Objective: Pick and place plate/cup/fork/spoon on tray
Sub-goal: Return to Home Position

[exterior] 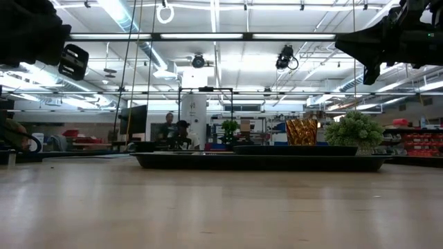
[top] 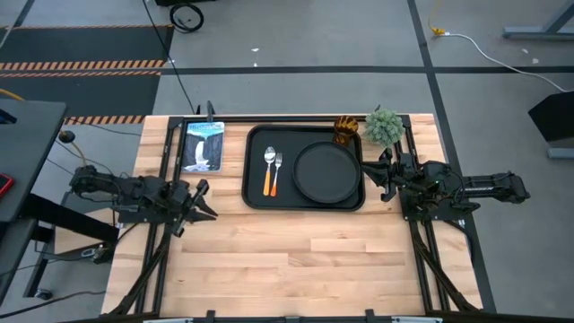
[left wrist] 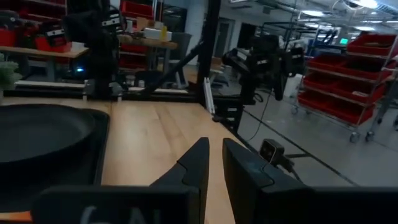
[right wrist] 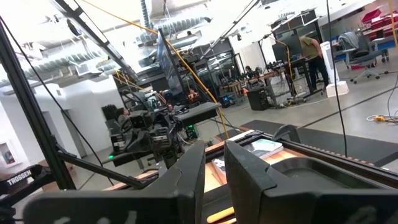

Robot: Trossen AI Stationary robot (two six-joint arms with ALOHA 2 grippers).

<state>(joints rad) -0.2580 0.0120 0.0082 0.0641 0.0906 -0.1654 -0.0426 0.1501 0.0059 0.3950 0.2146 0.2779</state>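
With plate (top: 328, 172), spoon (top: 268, 170) and fork (top: 278, 172) lying on the tray (top: 255, 196), the empty, nearly closed right gripper (top: 386, 170) is waiting beside it and should widen before descending over the cup (top: 346, 129) at the tray's far corner, avoiding the plant ball (top: 383, 126); the left gripper (top: 199, 200), fingers narrow, is idling left.

Left pincer (top: 204, 201) nearly closed; right pincer (top: 384, 177) likewise, both raised

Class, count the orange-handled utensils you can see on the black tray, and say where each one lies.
2. The spoon and the fork lie side by side in the tray, left of the plate, spoon leftmost.
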